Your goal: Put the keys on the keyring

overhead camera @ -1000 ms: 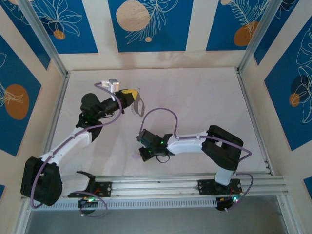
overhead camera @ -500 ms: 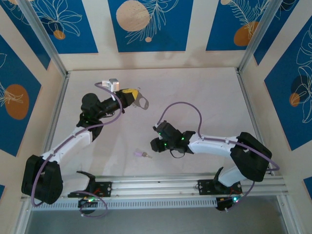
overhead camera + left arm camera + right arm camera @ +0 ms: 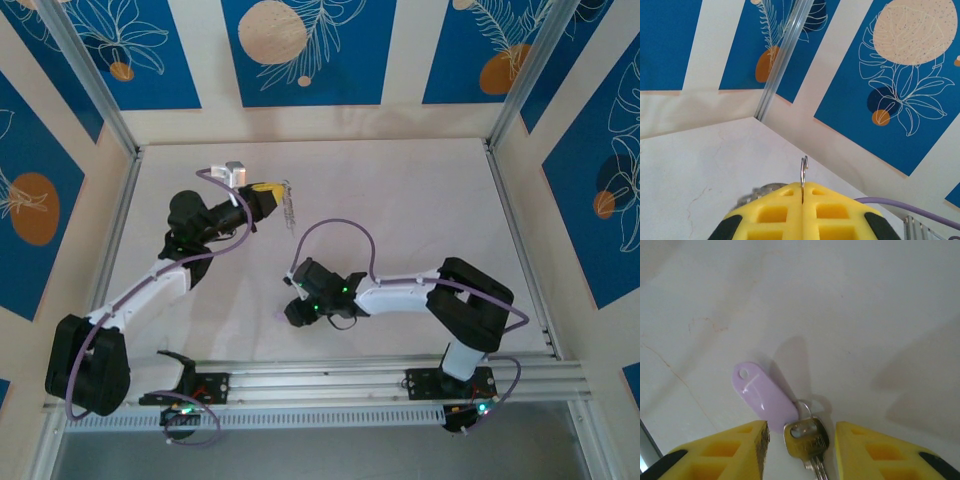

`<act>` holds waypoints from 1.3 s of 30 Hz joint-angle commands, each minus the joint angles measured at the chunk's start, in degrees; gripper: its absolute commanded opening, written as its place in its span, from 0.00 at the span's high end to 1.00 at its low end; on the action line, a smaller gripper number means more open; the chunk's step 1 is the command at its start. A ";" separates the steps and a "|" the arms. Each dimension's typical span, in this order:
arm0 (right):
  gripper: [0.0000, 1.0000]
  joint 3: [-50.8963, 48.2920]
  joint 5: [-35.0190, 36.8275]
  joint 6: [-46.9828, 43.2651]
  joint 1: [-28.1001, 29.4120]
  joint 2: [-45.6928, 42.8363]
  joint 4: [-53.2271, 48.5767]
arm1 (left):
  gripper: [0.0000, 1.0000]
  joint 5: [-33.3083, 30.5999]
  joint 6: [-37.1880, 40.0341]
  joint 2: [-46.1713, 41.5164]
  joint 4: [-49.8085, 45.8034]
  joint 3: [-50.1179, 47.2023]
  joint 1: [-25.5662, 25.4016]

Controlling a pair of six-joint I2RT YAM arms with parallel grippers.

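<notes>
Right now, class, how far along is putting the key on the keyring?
Done: the left gripper is shut on the keyring, held aloft. In hand: the right gripper, open, straddles the lilac-tagged key lying on the table. To do: grasp it, lift it, thread it onto the keyring.

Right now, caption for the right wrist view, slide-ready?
Right gripper open, fingers straddling the lilac-tagged key lying on the table.

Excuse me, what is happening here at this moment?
The left hand is shut on a thin metal keyring, held above the white table. The right hand is low over a brass-headed key with a lilac tag, which lies on the table. Its fingers are open, one on each side of the key, not yet gripping it.
</notes>
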 commanded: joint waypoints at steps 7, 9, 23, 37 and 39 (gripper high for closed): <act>0.59 4.60 0.92 -3.71 2.51 5.11 -2.14 | 1.00 1.25 -0.67 0.67 3.60 1.95 0.74; 0.61 5.08 1.66 -4.22 3.17 5.85 -2.77 | 1.00 1.35 -0.81 0.78 3.77 1.96 0.74; 1.00 -2.38 5.81 -1.57 -0.11 -0.80 -1.94 | 1.00 1.51 -1.44 1.12 4.29 2.13 0.76; 0.58 -7.37 5.85 1.33 -3.09 -12.56 -2.92 | 1.00 1.52 -2.57 2.10 6.11 2.17 0.76; 0.54 -6.16 6.13 1.81 -1.04 -11.10 -2.97 | 1.00 1.47 -2.66 2.27 6.15 2.30 0.71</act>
